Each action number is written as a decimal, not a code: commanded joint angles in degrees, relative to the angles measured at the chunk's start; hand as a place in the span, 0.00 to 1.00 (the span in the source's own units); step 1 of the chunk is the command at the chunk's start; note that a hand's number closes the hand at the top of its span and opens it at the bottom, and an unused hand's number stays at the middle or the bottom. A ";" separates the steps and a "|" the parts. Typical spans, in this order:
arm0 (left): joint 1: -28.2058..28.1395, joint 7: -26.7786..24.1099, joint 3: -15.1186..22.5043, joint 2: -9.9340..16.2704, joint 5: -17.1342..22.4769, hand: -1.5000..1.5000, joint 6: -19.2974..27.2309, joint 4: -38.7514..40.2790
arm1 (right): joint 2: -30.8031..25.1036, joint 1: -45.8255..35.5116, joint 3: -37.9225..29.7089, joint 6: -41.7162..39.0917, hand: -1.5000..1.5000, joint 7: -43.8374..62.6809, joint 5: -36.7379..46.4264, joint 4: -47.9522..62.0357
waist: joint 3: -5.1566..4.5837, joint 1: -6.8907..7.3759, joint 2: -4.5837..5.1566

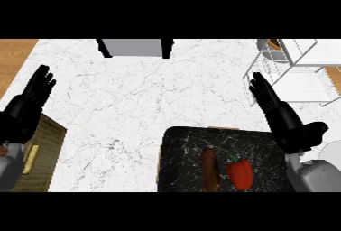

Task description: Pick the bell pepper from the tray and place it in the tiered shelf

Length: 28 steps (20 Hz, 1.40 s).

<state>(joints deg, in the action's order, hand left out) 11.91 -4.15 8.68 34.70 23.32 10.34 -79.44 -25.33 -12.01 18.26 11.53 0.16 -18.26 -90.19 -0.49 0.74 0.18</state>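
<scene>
White marble worktop (133, 99) is lying under your right robot hand (279, 113), which is hovering flat and empty, with the bell pepper (240, 173) waiting on the tray (180, 149) just below-left, ready for a grasp.

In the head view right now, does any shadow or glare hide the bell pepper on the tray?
Head view: the bell pepper shows plainly red on the dark tray, no glare; lighting is even across the white counter; the brown item beside it is dimmer, harder to identify.
</scene>
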 commanded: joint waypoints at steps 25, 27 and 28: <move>0.55 0.97 10.19 -13.61 -11.68 0.50 4.10 0.42 | -2.83 30.65 -11.72 8.16 0.00 -15.03 8.26 -8.91 | 0.36 -1.61 -0.19; -0.74 2.12 10.59 -13.24 -12.78 0.50 5.46 -2.77 | -6.28 30.01 -9.86 10.11 0.00 -7.54 12.14 -13.64 | 0.34 -1.00 -0.29; 0.17 4.62 11.82 -14.20 -13.67 0.50 6.37 -3.51 | -9.42 33.07 -11.38 7.80 0.00 -6.36 11.27 -17.32 | 0.36 -1.57 -0.39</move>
<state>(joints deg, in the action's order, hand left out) 11.23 -1.47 19.89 21.12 10.84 16.24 -82.00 -28.87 17.11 5.03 21.14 -12.83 -10.19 -99.50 -0.07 -0.75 -0.11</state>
